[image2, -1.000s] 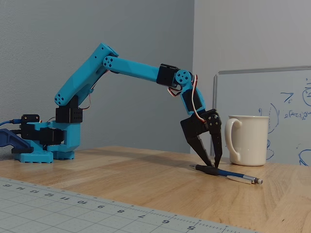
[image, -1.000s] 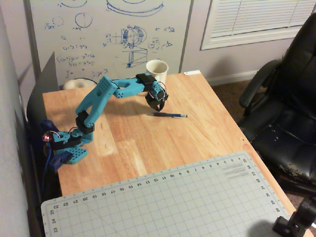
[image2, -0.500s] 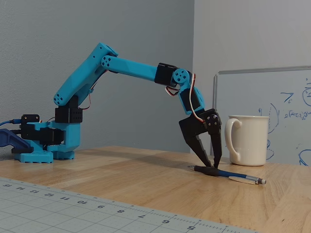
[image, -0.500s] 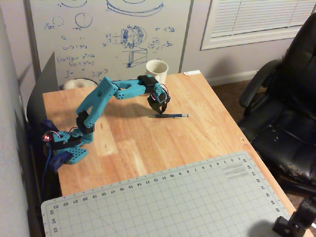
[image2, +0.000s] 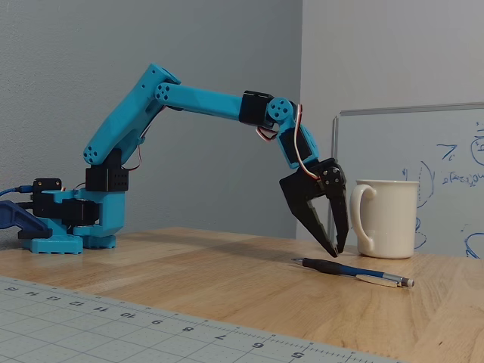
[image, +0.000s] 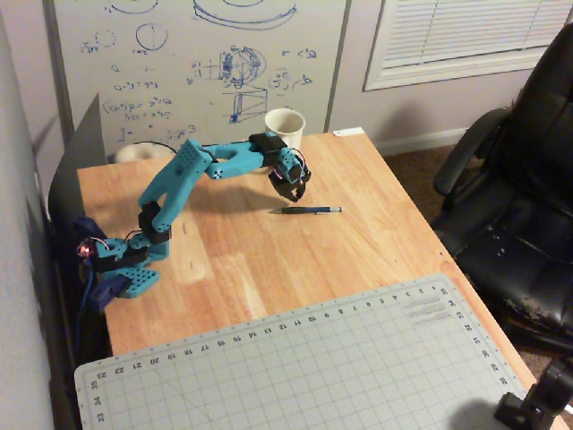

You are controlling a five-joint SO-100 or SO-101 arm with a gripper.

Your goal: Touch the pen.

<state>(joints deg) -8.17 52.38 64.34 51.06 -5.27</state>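
Black and pointing down, the end effector hangs just above the tabletop with its two fingers slightly apart, a narrow gap showing between the tips in the fixed view, and nothing held between them. Its tips are clear of the wood and clear of the pen, which lies flat directly below and a little toward the camera in the fixed view, its dark grip end nearest the tips and its lighter metallic end pointing away to the right. In the overhead view the end effector sits at the end of the blue arm, and the pen lies just below it in the picture, running left to right, close to the tips but not touching them. Beyond the end effector, on its far side in the overhead view, a white mug stands upright near the tabletop's back edge; in the fixed view the mug is just to the right of the fingers, handle turned toward them, with a small gap between. A whiteboard with blue sketches stands behind the mug. Well away from the end effector, at the tabletop's near edge, lies a grey cutting mat, and a black chair stands off to the right in the overhead view.
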